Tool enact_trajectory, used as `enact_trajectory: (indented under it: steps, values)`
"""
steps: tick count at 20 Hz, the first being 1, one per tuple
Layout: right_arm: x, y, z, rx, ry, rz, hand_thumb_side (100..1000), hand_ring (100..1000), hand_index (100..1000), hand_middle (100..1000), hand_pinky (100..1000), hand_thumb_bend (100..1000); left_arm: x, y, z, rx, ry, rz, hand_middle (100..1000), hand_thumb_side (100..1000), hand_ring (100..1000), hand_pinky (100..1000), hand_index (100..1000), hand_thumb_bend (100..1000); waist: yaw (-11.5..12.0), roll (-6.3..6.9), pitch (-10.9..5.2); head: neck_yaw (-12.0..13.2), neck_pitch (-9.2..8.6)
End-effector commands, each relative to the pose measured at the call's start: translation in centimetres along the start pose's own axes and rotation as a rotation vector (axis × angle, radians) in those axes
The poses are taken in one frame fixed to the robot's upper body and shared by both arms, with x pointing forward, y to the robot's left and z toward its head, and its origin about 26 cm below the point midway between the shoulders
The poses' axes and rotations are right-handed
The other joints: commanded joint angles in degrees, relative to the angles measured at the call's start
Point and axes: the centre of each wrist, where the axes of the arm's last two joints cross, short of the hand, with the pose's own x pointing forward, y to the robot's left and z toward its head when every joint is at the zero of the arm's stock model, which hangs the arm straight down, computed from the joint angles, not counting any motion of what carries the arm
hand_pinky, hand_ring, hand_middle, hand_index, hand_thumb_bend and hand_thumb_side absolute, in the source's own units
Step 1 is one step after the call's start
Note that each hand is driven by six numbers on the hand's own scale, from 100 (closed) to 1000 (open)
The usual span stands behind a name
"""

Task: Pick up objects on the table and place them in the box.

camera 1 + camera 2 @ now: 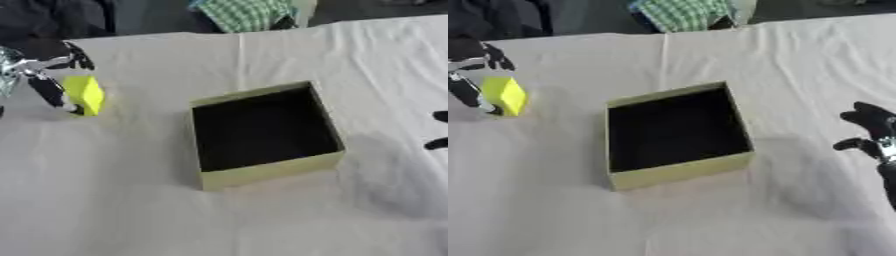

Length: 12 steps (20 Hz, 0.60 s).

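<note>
Rectangular, shallow cardboard box (262,172), pale olive outside with a dark, bare interior, open-topped at centre of a surface (131,210) draped in wrinkled off-white cloth. Far left: bright yellow block (86,94), flat-faced and matte, pinched between the curled black fingers (48,90) of the left robot hand (52,75) just above the cloth, well apart from the box. Right edge: right robot hand (874,131), black, fingers relaxed and holding nothing, beside the box.
</note>
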Motion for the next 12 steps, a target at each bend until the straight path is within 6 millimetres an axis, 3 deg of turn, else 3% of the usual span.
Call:
enact_trajectory:
  steps: [1, 12]
  values:
    - [0.38, -0.34, -0.25, 0.006, -0.013, 0.019, 780, 885, 869, 733, 582, 100, -0.92, 1.27, 0.71, 0.024, 0.030, -0.011, 715, 281, 721, 758, 826, 688, 0.0, -0.15, -0.89, 0.1, -0.22]
    - [0.36, -0.33, -0.24, 0.006, -0.013, 0.018, 781, 885, 869, 733, 582, 100, -0.82, 0.74, 0.51, 0.007, 0.036, 0.000, 691, 287, 699, 750, 805, 651, -0.1, -0.19, -0.77, 0.0, -0.20]
